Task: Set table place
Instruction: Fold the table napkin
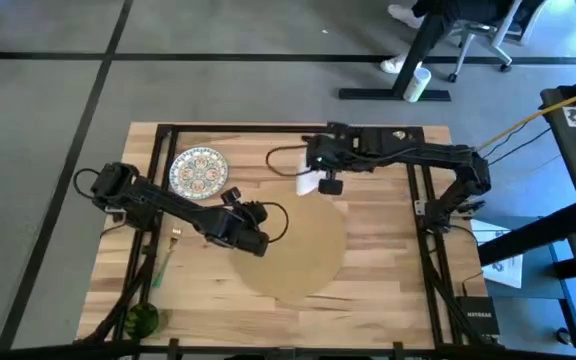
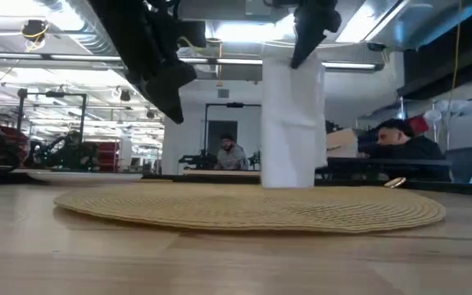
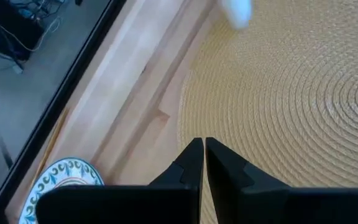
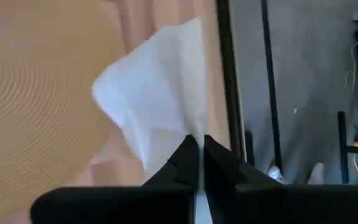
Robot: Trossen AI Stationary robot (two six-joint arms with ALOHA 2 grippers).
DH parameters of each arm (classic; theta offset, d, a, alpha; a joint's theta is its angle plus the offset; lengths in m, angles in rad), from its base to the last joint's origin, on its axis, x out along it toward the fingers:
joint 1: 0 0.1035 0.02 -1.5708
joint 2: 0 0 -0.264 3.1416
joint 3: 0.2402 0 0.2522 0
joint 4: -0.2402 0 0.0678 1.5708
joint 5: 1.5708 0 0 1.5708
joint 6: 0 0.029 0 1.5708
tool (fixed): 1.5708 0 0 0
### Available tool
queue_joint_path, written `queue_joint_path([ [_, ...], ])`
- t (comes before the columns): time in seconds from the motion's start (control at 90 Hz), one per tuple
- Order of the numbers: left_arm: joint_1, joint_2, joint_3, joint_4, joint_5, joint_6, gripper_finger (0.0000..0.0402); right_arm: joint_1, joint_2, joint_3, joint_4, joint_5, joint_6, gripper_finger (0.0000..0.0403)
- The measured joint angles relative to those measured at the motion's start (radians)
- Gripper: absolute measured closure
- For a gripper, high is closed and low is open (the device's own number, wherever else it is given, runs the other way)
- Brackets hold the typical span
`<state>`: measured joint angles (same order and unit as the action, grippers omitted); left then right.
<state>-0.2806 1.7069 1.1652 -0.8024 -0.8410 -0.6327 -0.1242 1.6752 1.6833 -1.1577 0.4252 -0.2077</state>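
Item 1, green object (image 1: 140,320): tabletop (image 1: 388,290) at 7 o'clock, near the front edge; identity unclear.

Item 2, slim utensil (image 1: 165,262): 8 o'clock, lying loose just left of the mat. Not yet placed.

Item 3, patterned plate (image 1: 199,171): 10 o'clock, off the mat, near the back edge. Not yet placed.

Item 4, left claw (image 1: 258,240): fingers pressed together, holding nothing, poised over the mat's 9 o'clock rim.

Item 5, the place (image 1: 303,255): large round tan mat, woven in concentric rings, lying flat at tabletop centre; nothing rests on it.

Item 6, white napkin (image 2: 292,123): pinched at its top edge by the right claw (image 1: 330,185), hanging limp in loose folds above the mat's 12 o'clock rim, lower end near or touching the surface.

Progress, as a judgement: early. Mat laid; napkin in transit; plate and utensil remain to be set.
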Motion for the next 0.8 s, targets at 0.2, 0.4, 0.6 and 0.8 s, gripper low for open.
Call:
queue_joint_path([
  [0.2,-0.002,0.0,0.0,0.001,0.0,0.0,0.04,-0.068,-0.001,0.055,0.04,0.011,-0.06,0.0403],
  [0.4,-0.002,0.0,0.0,0.002,0.0,0.0,0.04,-0.188,-0.002,0.143,0.117,0.018,-0.169,0.0403],
  [0.6,-0.001,0.0,0.0,0.001,0.0,-0.01,0.04,-0.254,0.004,0.138,0.151,-0.034,-0.193,0.0403],
  [0.8,0.0,0.0,0.0,0.0,0.0,-0.01,0.04,-0.179,0.021,0.063,0.189,-0.017,-0.211,0.0403],
])
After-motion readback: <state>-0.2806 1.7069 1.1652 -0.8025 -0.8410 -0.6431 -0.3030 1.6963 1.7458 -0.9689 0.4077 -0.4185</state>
